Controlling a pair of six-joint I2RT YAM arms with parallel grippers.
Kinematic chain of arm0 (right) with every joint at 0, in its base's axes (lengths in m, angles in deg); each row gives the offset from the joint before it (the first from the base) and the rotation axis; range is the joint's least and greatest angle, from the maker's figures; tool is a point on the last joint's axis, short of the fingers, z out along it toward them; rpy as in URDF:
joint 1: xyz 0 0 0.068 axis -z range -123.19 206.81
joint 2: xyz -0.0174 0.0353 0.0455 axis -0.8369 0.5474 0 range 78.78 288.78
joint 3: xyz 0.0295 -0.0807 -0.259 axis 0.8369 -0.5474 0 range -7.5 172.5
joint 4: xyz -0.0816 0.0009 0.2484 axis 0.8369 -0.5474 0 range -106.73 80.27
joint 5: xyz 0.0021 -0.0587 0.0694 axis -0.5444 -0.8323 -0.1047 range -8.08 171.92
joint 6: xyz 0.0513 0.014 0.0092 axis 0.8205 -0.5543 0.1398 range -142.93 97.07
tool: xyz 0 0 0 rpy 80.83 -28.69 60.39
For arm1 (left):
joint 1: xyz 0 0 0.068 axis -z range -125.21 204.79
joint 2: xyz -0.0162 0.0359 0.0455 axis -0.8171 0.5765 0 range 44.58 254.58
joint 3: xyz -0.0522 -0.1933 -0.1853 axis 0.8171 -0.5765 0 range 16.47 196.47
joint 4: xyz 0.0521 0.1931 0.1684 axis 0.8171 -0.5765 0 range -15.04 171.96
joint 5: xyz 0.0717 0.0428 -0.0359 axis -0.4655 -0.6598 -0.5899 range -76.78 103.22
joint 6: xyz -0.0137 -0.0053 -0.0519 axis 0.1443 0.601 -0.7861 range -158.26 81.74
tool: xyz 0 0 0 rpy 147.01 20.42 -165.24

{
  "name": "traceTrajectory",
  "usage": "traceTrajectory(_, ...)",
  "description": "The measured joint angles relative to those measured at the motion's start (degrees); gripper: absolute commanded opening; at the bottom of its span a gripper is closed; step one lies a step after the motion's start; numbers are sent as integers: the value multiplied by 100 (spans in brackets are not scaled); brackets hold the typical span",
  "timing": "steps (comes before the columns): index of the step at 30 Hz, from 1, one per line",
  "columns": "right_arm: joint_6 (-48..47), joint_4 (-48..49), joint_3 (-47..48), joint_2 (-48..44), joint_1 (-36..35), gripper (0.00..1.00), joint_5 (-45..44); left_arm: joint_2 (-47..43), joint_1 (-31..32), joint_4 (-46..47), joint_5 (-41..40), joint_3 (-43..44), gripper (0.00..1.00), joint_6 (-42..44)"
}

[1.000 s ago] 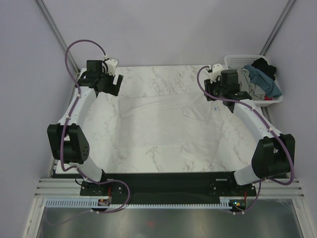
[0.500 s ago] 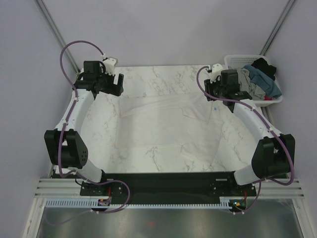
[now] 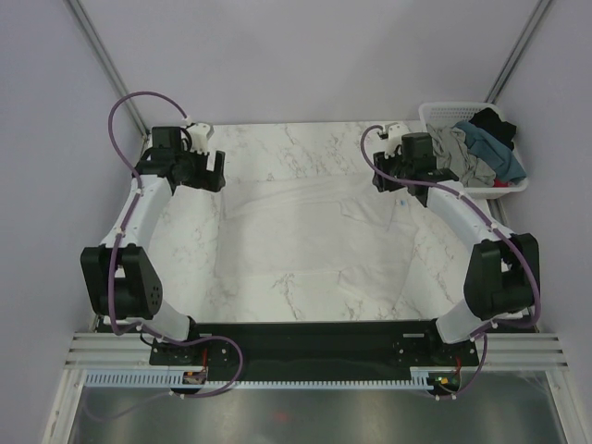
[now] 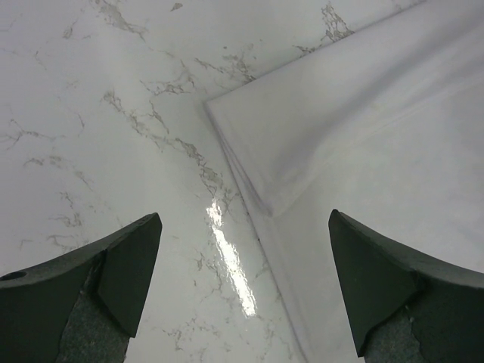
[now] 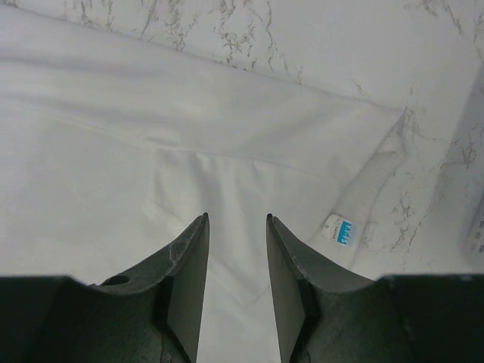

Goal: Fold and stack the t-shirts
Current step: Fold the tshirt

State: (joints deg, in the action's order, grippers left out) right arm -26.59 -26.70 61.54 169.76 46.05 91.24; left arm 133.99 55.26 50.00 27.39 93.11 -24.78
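A large white t-shirt [image 3: 305,231] lies spread flat on the marble table [image 3: 305,139]. In the left wrist view a folded corner of the white t-shirt [image 4: 355,144] lies on the marble ahead of the fingers. My left gripper [image 3: 213,171] hovers over the shirt's far left corner, its jaws wide open and empty [image 4: 242,261]. My right gripper [image 3: 381,180] hangs over the shirt's far right part near the collar with its blue label [image 5: 340,231]. Its jaws stand partly apart with nothing between them [image 5: 236,221]. Grey [image 3: 458,153], teal-blue [image 3: 490,148] and black [image 3: 490,122] t-shirts are heaped in the basket.
A white lattice basket [image 3: 435,113] stands at the table's far right corner, just beyond my right arm. Bare marble shows along the far edge and at the left of the shirt. Metal frame posts [image 3: 102,55] rise at the back corners.
My left gripper has dropped slightly nearer and turned over the shirt's corner. My right gripper has shifted left over the shirt. The shirt has not moved.
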Motion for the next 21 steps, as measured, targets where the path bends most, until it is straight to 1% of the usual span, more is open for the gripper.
traceTrajectory(3,-111,15,-17,-129,-151,45,-42,-28,-157,-9,7,-13,100,0)
traceTrajectory(6,-221,20,-184,-452,-264,45,-133,-31,-313,-9,4,-11,100,-2)
traceTrajectory(12,-256,-52,-713,-726,-254,48,9,-33,-332,13,9,-81,100,-4)
traceTrajectory(13,-286,-90,-826,-726,-262,55,33,-33,-332,28,9,-142,100,-4)
traceTrajectory(14,-326,-105,-957,-726,-264,63,35,-33,-332,76,9,-264,100,-4)
traceTrajectory(15,-330,-120,-1056,-739,-264,67,31,-33,-332,70,11,-372,100,-4)
traceTrajectory(19,-385,-273,-1469,-1021,-262,75,37,-31,-326,9,9,-809,100,-7)
traceTrajectory(21,-363,-372,-1539,-1228,-262,76,55,-22,-323,-79,9,-879,100,-7)
